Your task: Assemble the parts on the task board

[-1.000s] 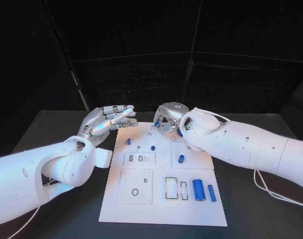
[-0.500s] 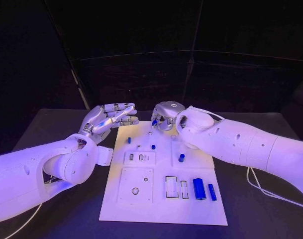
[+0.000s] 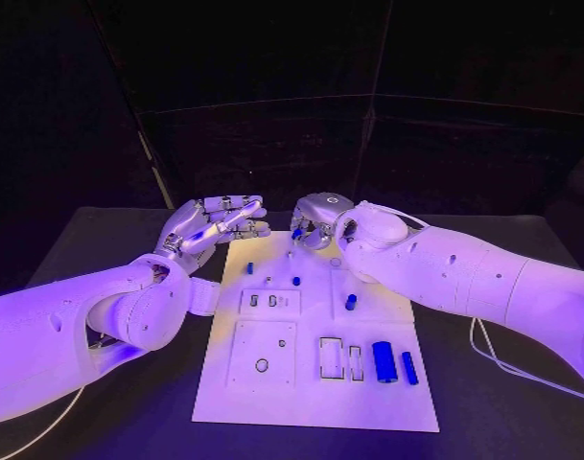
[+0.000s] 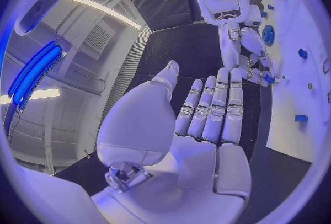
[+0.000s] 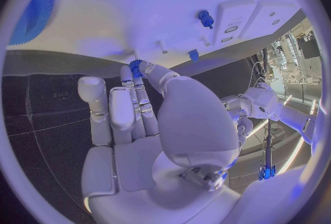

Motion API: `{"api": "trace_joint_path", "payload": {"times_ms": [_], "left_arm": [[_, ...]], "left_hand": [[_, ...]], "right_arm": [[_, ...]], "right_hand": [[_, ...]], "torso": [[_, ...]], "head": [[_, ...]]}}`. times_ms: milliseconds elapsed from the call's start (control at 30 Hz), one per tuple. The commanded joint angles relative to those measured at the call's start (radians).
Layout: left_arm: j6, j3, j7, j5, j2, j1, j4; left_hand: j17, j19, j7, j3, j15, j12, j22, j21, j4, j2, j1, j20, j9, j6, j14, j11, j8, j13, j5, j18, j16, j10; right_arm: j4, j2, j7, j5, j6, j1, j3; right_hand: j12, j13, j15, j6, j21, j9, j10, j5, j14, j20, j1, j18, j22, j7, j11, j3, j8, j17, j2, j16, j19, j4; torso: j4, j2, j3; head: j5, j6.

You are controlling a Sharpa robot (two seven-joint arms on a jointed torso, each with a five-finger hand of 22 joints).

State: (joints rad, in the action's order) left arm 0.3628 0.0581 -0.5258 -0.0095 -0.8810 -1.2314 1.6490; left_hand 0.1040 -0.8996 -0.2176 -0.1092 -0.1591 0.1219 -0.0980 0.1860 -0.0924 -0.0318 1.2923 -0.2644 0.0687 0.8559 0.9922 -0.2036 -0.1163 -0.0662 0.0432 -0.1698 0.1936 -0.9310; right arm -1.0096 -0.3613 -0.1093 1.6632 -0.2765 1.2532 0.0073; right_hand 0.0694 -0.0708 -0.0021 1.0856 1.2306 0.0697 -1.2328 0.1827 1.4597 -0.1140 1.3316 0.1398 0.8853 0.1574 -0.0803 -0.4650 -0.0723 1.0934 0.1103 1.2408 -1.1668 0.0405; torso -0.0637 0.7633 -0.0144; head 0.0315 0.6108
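Task board [image 3: 375, 402] lying white in the middle of the black tabletop [image 3: 513, 422], blue parts [image 3: 383, 363] lying on it and standing in it. Right hand [image 3: 316, 222] at the board's far edge, fingers [image 5: 138, 83] pinching a small blue gear [image 5: 135, 65]. Left hand [image 3: 217, 222] just beside, over the far left corner, fingers [image 4: 220, 102] straight, side by side, holding nothing.

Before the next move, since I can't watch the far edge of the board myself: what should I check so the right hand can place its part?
1. Right hand pinches the blue gear in its fingers: ok.
2. Left hand empty, fingers apart: ok.
3. Task board lying flat: ok.
4. Two blue cylinders lie clear of both hands: ok.
5. Gear lined up over its seat: cannot tell.
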Motion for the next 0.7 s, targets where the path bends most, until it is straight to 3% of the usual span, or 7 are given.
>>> {"api": "trace_joint_path", "payload": {"times_ms": [33,600,700], "left_arm": [[-0.014,-0.001,0.0,-0.005,0.001,-0.002,0.0],[-0.015,-0.001,0.005,-0.005,0.004,-0.004,-0.004],[-0.016,-0.001,0.006,-0.005,0.005,-0.004,-0.004]], "left_hand": [[-0.001,-0.005,-0.042,-0.003,0.002,-0.004,0.002,0.0,-0.002,0.001,-0.008,0.0,-0.001,0.009,0.005,-0.002,0.005,0.002,0.003,-0.011,-0.006,-0.007],[-0.002,-0.005,-0.042,-0.004,0.001,-0.005,0.003,-0.001,-0.002,0.002,-0.008,0.0,-0.001,0.008,0.004,-0.002,0.006,0.002,0.003,-0.011,-0.007,-0.006],[-0.002,-0.005,-0.042,-0.004,0.001,-0.005,0.003,-0.001,-0.002,0.002,-0.008,0.0,-0.001,0.008,0.004,-0.002,0.006,0.002,0.003,-0.011,-0.007,-0.006]], "right_arm": [[0.003,0.003,0.003,0.005,0.041,0.0,-0.001],[0.023,0.016,0.007,0.001,0.051,0.0,-0.001],[0.028,0.019,0.009,-0.003,0.048,0.0,-0.001]], "right_hand": [[-0.006,0.001,0.004,0.002,0.004,-0.001,0.002,-0.005,0.019,0.006,-0.005,-0.005,-0.001,0.002,-0.005,0.001,0.006,-0.004,0.005,-0.005,0.0,-0.005],[-0.008,0.003,0.006,-0.013,0.0,-0.003,0.018,-0.007,0.018,0.004,-0.014,-0.003,-0.009,0.005,-0.009,0.003,0.009,-0.025,0.011,-0.019,0.008,-0.013],[-0.01,0.008,0.017,-0.058,-0.026,-0.007,0.071,-0.013,0.008,-0.003,-0.022,0.004,-0.057,0.018,-0.021,0.006,0.012,-0.066,0.023,-0.048,0.042,-0.02]], "torso": [[0.001,0.0,0.0001],[0.0002,0.002,-0.0001],[0.001,0.001,-0.0008]], "head": [[-0.002,0.001],[-0.004,0.003],[-0.005,0.003]]}}
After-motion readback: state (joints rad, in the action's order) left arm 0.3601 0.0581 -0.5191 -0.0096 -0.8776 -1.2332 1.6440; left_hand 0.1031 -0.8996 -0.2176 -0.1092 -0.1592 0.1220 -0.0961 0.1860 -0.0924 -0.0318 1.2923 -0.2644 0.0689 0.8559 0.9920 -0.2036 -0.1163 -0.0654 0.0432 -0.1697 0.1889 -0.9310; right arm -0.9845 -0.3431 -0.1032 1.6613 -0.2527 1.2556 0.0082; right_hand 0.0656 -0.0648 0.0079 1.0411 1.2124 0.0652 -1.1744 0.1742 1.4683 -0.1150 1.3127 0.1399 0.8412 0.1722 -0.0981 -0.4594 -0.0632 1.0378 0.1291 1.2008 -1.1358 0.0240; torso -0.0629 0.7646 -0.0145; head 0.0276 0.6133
